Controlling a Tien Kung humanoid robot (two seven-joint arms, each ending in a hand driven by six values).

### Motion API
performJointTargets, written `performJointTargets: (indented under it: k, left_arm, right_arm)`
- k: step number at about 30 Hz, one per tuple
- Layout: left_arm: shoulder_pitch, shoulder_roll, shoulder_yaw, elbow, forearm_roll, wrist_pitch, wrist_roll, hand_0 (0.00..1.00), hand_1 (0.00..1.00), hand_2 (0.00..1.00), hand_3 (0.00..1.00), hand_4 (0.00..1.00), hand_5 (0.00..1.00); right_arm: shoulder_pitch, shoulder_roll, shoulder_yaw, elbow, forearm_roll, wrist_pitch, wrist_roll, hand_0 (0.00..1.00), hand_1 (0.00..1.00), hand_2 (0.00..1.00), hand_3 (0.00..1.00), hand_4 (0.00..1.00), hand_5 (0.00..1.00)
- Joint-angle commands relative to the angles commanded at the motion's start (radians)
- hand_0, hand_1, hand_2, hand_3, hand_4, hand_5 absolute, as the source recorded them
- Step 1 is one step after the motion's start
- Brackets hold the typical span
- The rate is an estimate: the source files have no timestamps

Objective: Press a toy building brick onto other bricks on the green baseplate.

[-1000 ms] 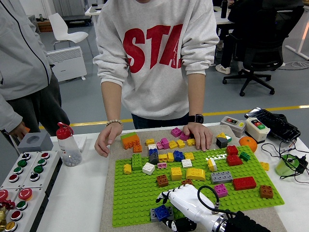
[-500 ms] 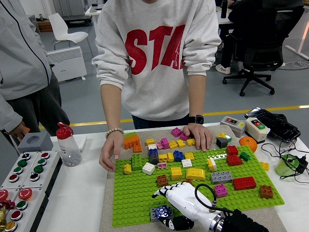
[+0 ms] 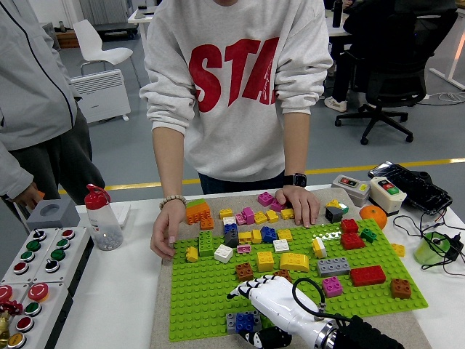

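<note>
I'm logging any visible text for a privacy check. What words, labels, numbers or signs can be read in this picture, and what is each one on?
"STA": large red letters on the grey sweatshirt of the person at the far side; the rest of the word is hidden by folds.
Button boxes at the left and at the right: no marks legible, too small.
Bottle, bricks and green baseplate: no readable text.

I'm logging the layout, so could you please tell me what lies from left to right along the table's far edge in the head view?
Grey block → clear bottle with red cap → person's hand on the baseplate's corner → person's other hand → grey button boxes → black device.
</note>
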Motion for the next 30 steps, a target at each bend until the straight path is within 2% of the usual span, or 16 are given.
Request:
performJointTargets:
  k: [13, 30]
  left_arm:
    - [-0.001, 0.000, 0.001, 0.000, 0.000, -0.001, 0.001, 0.660, 0.683, 0.679, 0.577, 0.291, 0.998]
    - [0.006, -0.001, -0.003, 0.000, 0.007, -0.001, 0.003, 0.660, 0.683, 0.679, 0.576, 0.292, 0.998]
  right_arm:
    - [0.006, 0.001, 0.008, -0.031, 0.005, -0.005, 0.004, 0.761, 0.786, 0.845, 0.790, 0.741, 0.310]
    - [0.001, 0.001, 0.018, -0.031, 0.001, -0.009, 0.002, 0.746, 0.780, 0.845, 0.788, 0.740, 0.319]
